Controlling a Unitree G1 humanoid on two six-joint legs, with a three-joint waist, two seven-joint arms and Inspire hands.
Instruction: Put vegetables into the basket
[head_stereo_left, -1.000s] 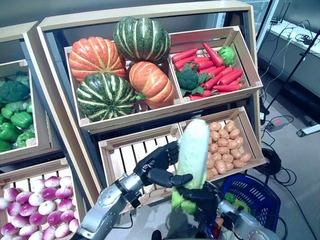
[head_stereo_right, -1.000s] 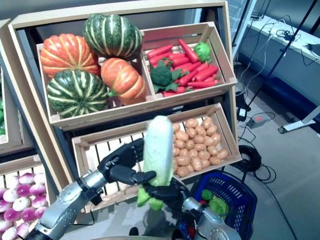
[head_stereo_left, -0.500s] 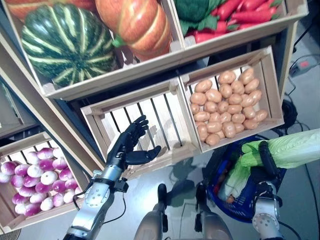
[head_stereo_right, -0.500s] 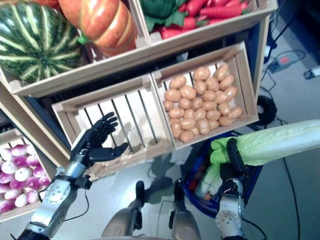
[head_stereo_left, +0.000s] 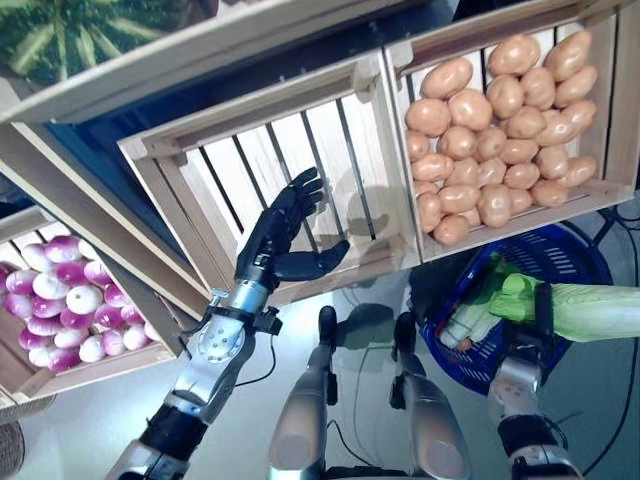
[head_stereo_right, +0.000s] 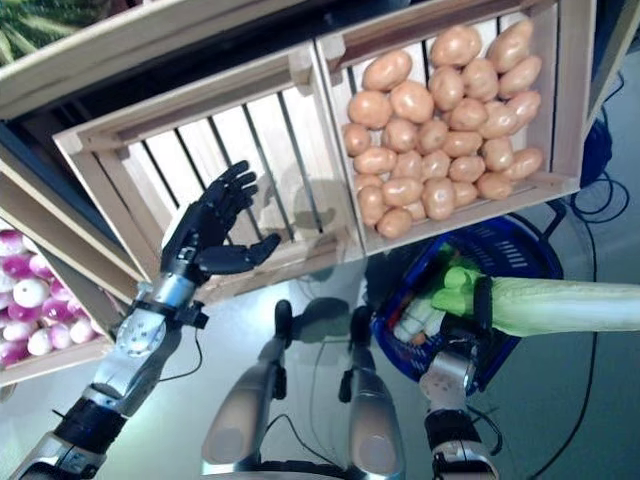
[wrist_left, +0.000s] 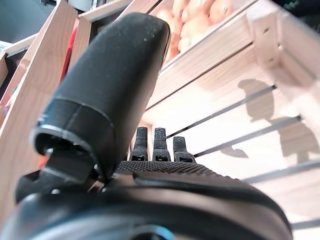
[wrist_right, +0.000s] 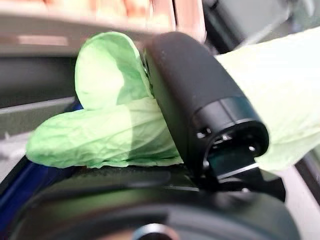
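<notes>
My right hand (head_stereo_left: 541, 312) is shut on a long pale green cabbage (head_stereo_left: 600, 308) and holds it level over the blue basket (head_stereo_left: 580, 256) on the floor. Its leafy end (head_stereo_left: 505, 292) points into the basket. The cabbage's leaves (wrist_right: 105, 130) show under my thumb (wrist_right: 200, 105) in the right wrist view. Another pale vegetable (head_stereo_left: 468, 322) lies in the basket. My left hand (head_stereo_left: 282, 233) is open and empty, fingers straight, in front of an empty slatted crate (head_stereo_left: 300, 160); the fingers (wrist_left: 159, 145) also show in the left wrist view.
A wooden stand (head_stereo_left: 90, 200) rises in front of me with crates of vegetables. The crate of potatoes (head_stereo_left: 500, 130) sits right above the basket. A lower crate (head_stereo_left: 60, 320) of purple and white vegetables stands at the left. Cables (head_stereo_right: 600, 190) lie on the floor at the right.
The camera has tilted further down. My right hand has lowered the cabbage closer over the basket. My left hand stays open by the empty crate.
</notes>
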